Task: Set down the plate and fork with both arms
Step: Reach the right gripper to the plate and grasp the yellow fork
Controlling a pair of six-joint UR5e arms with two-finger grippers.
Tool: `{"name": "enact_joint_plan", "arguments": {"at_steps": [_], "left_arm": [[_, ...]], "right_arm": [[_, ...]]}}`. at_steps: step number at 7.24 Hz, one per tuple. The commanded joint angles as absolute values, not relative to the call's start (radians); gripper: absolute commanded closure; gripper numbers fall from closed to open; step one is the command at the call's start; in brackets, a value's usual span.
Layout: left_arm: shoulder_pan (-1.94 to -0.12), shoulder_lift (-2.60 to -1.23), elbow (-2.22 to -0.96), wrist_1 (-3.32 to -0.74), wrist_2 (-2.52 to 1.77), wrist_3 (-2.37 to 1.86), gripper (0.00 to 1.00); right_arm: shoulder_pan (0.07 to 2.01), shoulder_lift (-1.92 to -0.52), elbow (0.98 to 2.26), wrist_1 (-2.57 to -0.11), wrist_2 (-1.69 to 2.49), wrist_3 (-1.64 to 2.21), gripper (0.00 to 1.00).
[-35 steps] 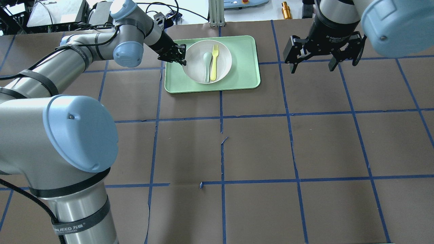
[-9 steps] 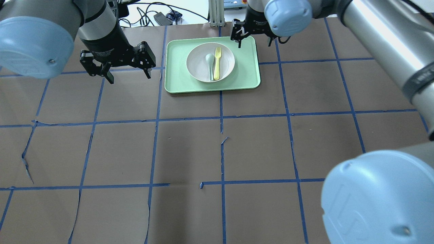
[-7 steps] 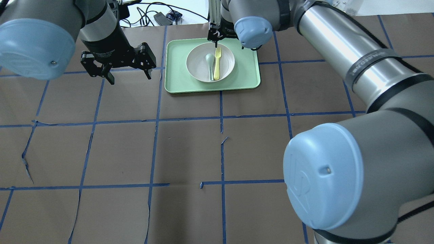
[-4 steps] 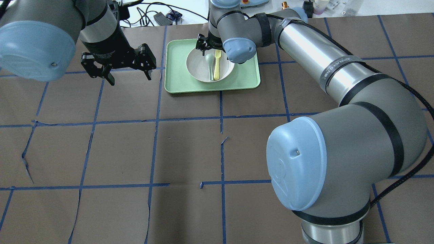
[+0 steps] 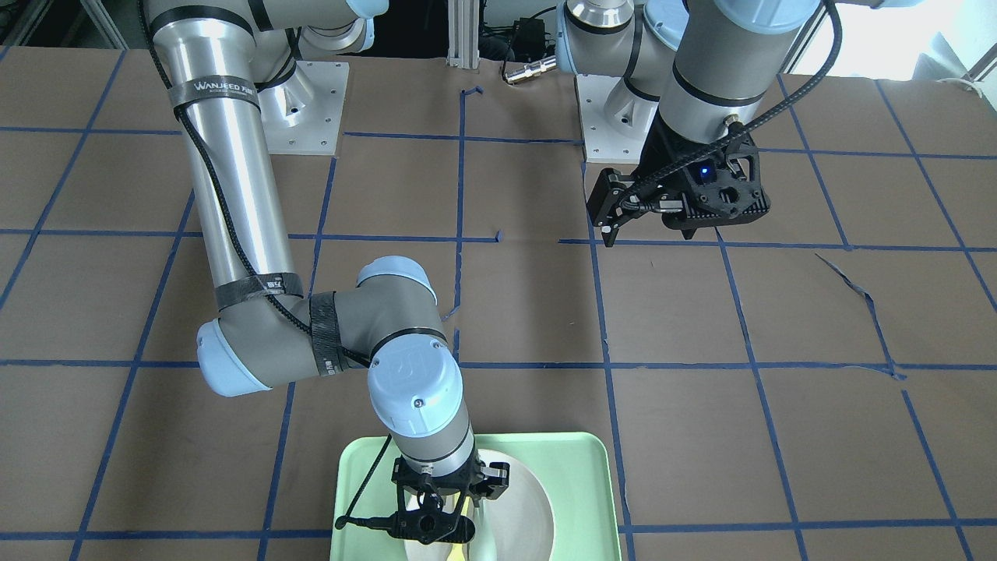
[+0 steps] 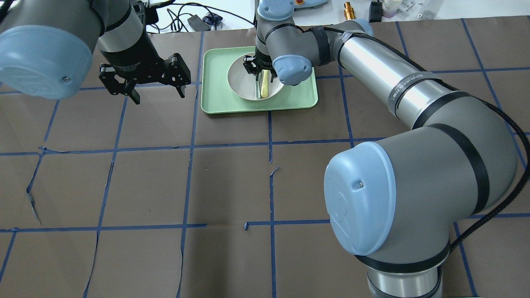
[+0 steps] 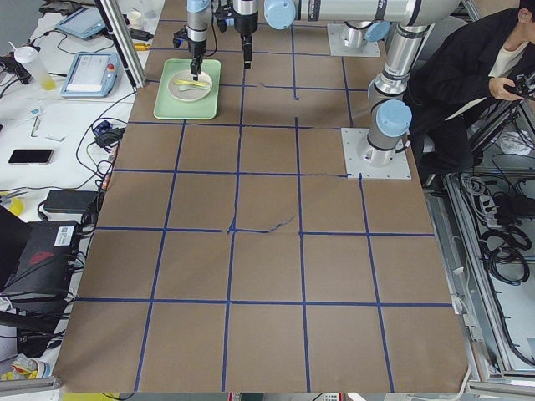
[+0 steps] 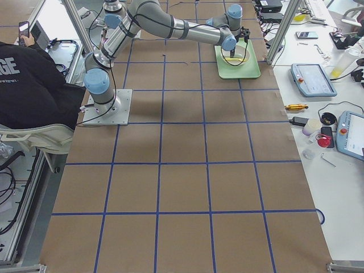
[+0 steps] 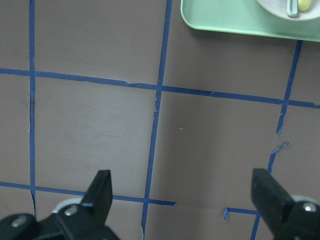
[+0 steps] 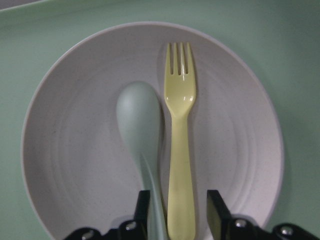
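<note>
The off-white plate (image 6: 240, 80) sits on the mint-green tray (image 6: 215, 103) at the far middle of the table. The yellow fork (image 10: 180, 150) and a grey-green spoon (image 10: 137, 120) lie side by side in the plate (image 10: 75, 150). My right gripper (image 10: 178, 212) is just above the plate, jaws narrowly open, with the fork's handle between them and the spoon's handle by one finger. In the overhead view its wrist covers the fork's (image 6: 264, 87) upper half. My left gripper (image 6: 158, 95) hangs wide open and empty above the table, left of the tray.
The tray's raised rim (image 5: 576, 460) surrounds the plate (image 5: 522, 506). Brown paper with a blue tape grid covers the table. The left wrist view shows the tray's corner (image 9: 225, 22) far ahead of the left gripper (image 9: 182, 200). Cables and devices lie beyond the far edge.
My right arm has swung in over the tray and lowered its gripper to just above the plate, astride the fork's handle. My left gripper left the plate's rim earlier and has since held still.
</note>
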State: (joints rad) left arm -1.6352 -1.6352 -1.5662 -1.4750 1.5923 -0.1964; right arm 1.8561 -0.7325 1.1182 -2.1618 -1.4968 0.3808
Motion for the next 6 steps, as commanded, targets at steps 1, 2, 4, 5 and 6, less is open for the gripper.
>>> {"name": "enact_joint_plan", "arguments": {"at_steps": [1,2,4,5,6], "left_arm": [[-1.635,-1.635,-1.566,-1.474,1.592,-0.196,0.00],[-1.635,-1.635,-1.566,-1.474,1.592,-0.196,0.00],[-1.635,-1.637,-1.566,-1.474,1.592,-0.196,0.00],[-1.635,-1.637,-1.568,-1.476,1.592,-0.196,0.00],[-1.635,-1.637,-1.569,-1.474,1.592,-0.196,0.00]], "right_arm": [[1.856,-0.724,1.120,-2.163,-1.497,0.350,0.56],[1.856,-0.716,1.117,-2.164,-1.499,0.345,0.60],[1.856,-0.706,1.105,-2.163,-1.499,0.339,0.60],[1.856,-0.703,1.098,-2.163,-1.499,0.339,0.60],[1.856,-0.696,1.100,-2.163,-1.503,0.339,0.60]]}}
